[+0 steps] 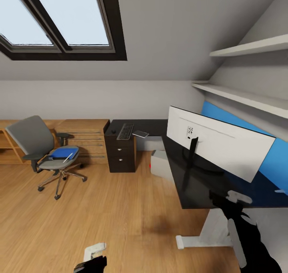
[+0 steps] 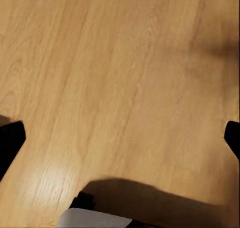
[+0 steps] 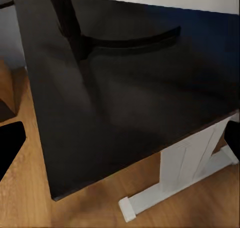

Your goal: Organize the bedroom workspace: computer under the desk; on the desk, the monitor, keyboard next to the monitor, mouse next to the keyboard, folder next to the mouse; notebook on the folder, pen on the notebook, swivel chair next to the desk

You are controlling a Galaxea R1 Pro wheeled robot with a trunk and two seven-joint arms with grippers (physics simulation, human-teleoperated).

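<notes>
From my head camera the desk [image 1: 192,193] runs from 12 o'clock back along the far wall and then down toward 4 o'clock, its glossy black top ending just ahead of my right arm. The monitor [image 1: 218,145] stands on it at about 2 o'clock, white back turned to me, on its black stand [image 1: 193,153]. At the far end of the desk, near 12 o'clock, the keyboard [image 1: 125,131] lies flat, with a small flat grey thing just beside it that I cannot identify. The computer [image 1: 160,165] sits on the floor under the desk, partly hidden by the top, its red light showing.

The swivel chair [image 1: 44,153] stands well apart from the desk at 9 o'clock, on the wooden floor [image 1: 100,213]. The folder [image 1: 63,152] lies on its seat with the pen [image 1: 68,157] resting on top.

My left gripper [image 1: 93,257] hangs low at 6 o'clock over bare floor; its fingers [image 2: 10,143] sit wide apart at the edges of the wrist picture, released and holding nothing. My right gripper [image 1: 236,199] hovers over the near corner of the desk at 4 o'clock, fingers [image 3: 10,143] spread wide too, nothing between them, above the white leg [image 3: 185,173]
</notes>
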